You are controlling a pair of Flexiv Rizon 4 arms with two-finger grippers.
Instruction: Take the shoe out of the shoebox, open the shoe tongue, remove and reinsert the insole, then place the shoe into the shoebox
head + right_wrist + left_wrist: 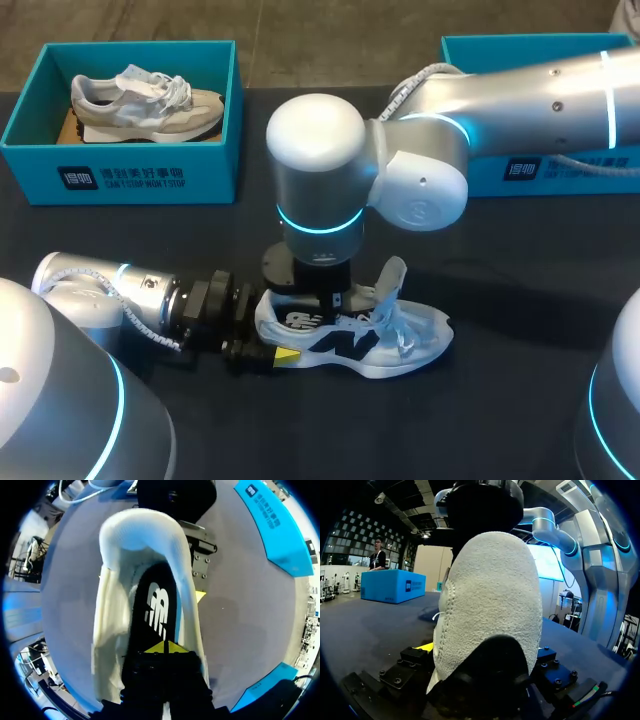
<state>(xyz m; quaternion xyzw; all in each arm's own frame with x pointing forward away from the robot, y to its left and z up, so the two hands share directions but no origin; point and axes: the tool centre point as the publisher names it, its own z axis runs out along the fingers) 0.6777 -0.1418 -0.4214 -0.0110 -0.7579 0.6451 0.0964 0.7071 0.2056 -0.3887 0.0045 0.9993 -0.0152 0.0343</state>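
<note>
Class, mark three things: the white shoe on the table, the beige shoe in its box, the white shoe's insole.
white shoe (365, 345), head view, midfoot side.
beige shoe (150, 108), head view, midfoot side.
insole (159, 599), right wrist view, printed mark.

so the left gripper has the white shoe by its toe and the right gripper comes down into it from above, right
Not quite. The left gripper has the white shoe by its heel, not its toe, as the head view shows. The right gripper does come down into it from above.
</note>
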